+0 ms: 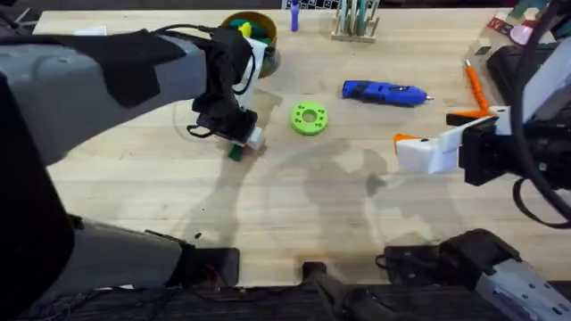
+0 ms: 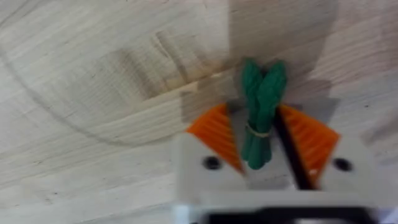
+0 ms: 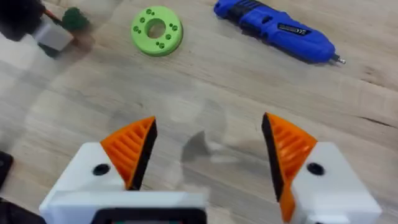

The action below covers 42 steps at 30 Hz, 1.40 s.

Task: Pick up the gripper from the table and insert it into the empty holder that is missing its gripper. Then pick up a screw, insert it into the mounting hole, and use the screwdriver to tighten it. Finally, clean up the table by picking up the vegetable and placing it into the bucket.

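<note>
Dark-green knobbly toy vegetable [image 2: 261, 115] sits pinched between the left gripper's [image 2: 264, 140] orange ribbed fingers [image 2: 217, 134] above the pale wooden tabletop [image 1: 294, 205], a little left of its centre. Right gripper [image 3: 208, 152] hovers with fingers wide, near the chunky blue screwdriver [image 1: 384, 92].

Left arm: reaches from its base at the lower left across the left half of the table, forearm large and close under the overhead camera, wrist bent downward. Left gripper [image 1: 243, 141] points down at the tabletop, a little left of the table's centre. In the left wrist view the left gripper [image 2: 264, 146] has its orange ribbed pads [image 2: 214, 134] closed against a green bundle.

Right arm: comes in from the right edge, held low and roughly level, pointing toward the table centre. Right gripper [image 1: 415, 147] is above the surface; in the right wrist view the right gripper [image 3: 208, 152] has its fingers spread wide, nothing between them.
</note>
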Motion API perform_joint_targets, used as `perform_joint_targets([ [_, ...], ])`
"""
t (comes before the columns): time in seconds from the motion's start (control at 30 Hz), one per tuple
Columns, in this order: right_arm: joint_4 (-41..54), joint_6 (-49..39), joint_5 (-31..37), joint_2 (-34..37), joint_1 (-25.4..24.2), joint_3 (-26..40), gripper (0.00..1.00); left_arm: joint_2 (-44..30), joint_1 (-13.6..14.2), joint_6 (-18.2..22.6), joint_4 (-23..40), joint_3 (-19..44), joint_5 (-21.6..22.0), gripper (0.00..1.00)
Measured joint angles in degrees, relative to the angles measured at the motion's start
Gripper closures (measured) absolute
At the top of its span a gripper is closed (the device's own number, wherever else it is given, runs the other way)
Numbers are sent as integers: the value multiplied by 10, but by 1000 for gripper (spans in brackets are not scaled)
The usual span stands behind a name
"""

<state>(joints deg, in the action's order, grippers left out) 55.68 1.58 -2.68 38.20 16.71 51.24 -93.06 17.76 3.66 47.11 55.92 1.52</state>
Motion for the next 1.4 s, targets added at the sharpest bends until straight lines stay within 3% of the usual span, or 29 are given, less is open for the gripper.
perform_joint_targets([
  [0.1, 0, 0, 0, 0, 0, 0, 10, 0, 0, 1, -1, 1, 0, 952],
  [0.13, 0, 0, 0, 0, 0, 0, 11, 0, 0, 1, -2, 1, 0, 982],
  [0.4, 0, 2, 0, 0, 0, 0, 12, -10, 0, 1, 35, 39, 0, 986],
  [0.57, 0, 2, 0, 0, 0, 0, 11, -15, 0, 1, 82, 158, 0, 987],
  [0.73, 0, 2, 0, 0, 0, 0, 10, -14, 0, 1, 80, 277, 0, 988],
  [0.87, 0, 2, 0, 0, 0, 0, 11, -14, 0, 1, 27, 322, 0, 988],
  [1.1, 0, 2, 0, 0, 0, 0, 11, -28, 0, 1, -91, 327, 0, 990],
  [1.3, 0, 2, 0, 0, 0, 0, 11, -98, -11, 1, -192, 327, 0, 990],
  [1.4, 0, 2, 0, 0, 0, 0, 10, -135, -21, 1, -211, 327, 0, 990],
])
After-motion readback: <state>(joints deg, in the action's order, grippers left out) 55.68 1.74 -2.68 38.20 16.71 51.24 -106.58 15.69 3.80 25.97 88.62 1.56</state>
